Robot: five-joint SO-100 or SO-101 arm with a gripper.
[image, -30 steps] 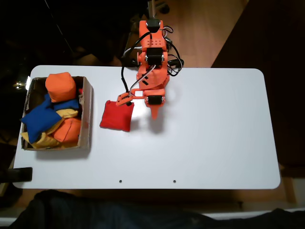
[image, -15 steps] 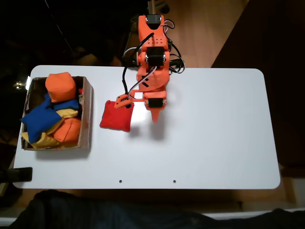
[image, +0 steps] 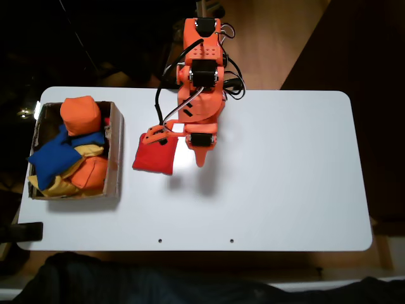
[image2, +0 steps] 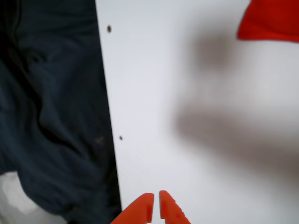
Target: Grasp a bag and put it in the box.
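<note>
The red bag [image: 152, 156] lies flat on the white table, just right of the box [image: 118, 158] in the fixed view. My orange arm reaches in from the table's far edge. Its gripper [image: 199, 158] points toward the near edge, a short way right of the bag, and touches nothing. An orange side piece of the wrist [image: 158, 134] overhangs the bag's top edge. In the wrist view the gripper [image2: 155, 206] shows two orange tips nearly touching, shut with nothing between them, and a corner of the bag [image2: 271, 21] shows at the top right.
The cardboard box at the table's left end holds orange beanbags [image: 81, 115], a blue beanbag [image: 54, 158] and yellow ones. Dark cloth [image2: 51, 116] runs along the table's near edge [image: 190, 251]. Two small holes [image: 159, 241] mark the tabletop there.
The arm has turned slightly left in the fixed view. The gripper tip has drifted toward the bag and the side piece now overhangs more of the bag's top. The bag has not moved.
</note>
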